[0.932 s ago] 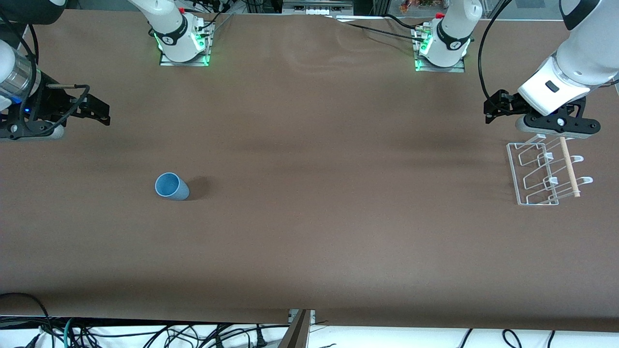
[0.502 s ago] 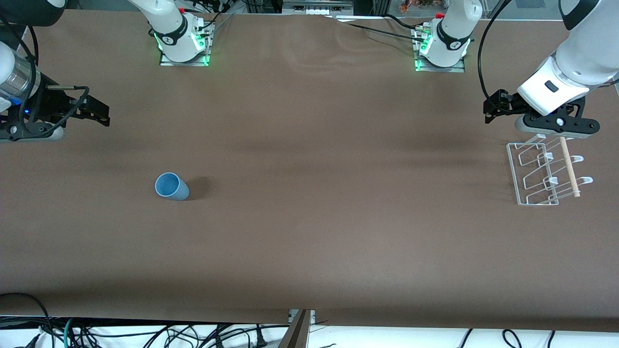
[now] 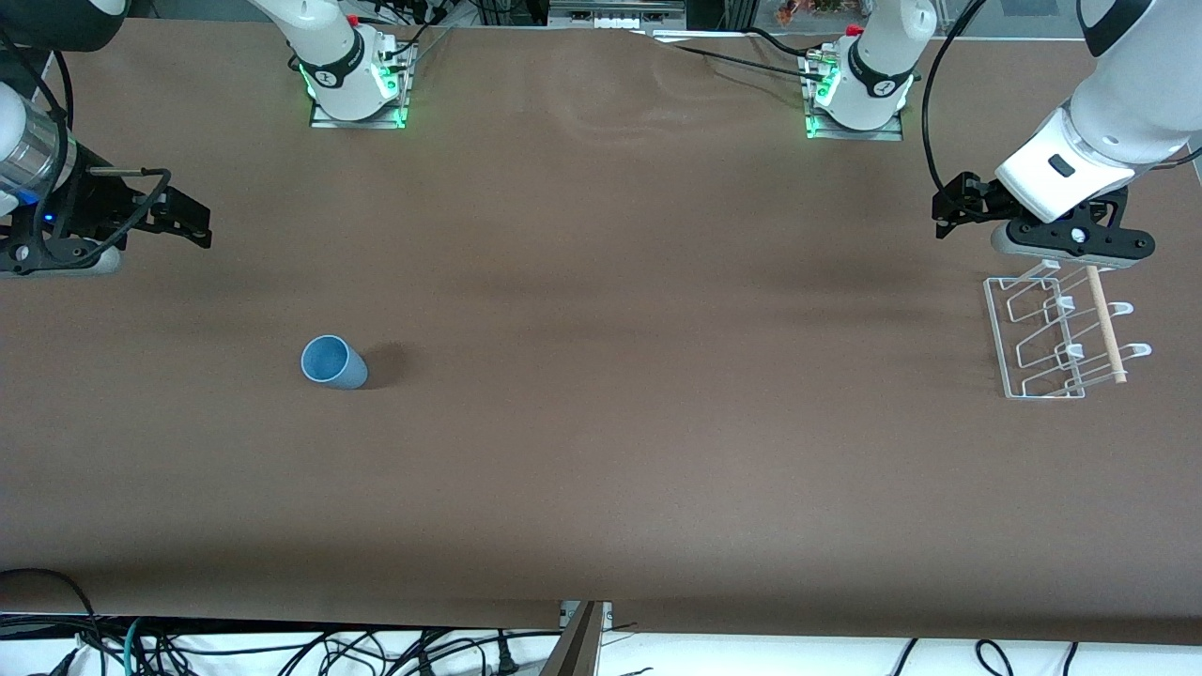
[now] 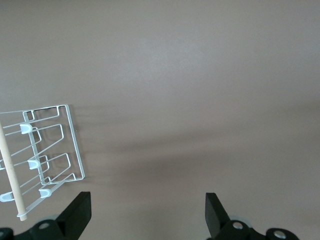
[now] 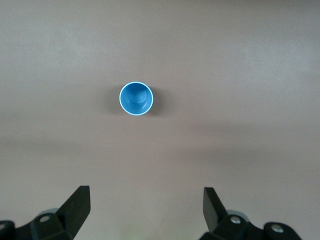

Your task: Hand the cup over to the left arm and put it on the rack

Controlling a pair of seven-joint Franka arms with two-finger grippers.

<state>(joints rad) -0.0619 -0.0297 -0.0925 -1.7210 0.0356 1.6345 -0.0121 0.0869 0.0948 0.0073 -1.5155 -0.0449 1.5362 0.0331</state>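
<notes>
On the brown table point(image 3: 601, 451), toward the right arm's end, the cup point(image 3: 331, 362) is standing upright with its mouth up, well apart from everything else. The front view is showing both arms at once: the right gripper point(image 3: 178, 218) is hanging over the table's edge at its own end, and the left gripper point(image 3: 1066, 242) is hovering high over the part of the rack point(image 3: 1056, 343) farthest from the front camera. The rack is lying near the table's edge at the left arm's end, a wooden dowel point(image 3: 1105, 324) crossing it.

The right wrist view is adding what the front view is not giving: the cup's round blue inside point(image 5: 136, 98), seen from above, and the right gripper point(image 5: 145, 210) with its fingers point(image 5: 76, 202) spread wide, holding nothing. The left wrist view is showing the rack's wire loops point(image 4: 42, 155) and white hook tips, with the left gripper point(image 4: 148, 215) likewise wide open and empty.

Bare table is stretching between cup and rack.
</notes>
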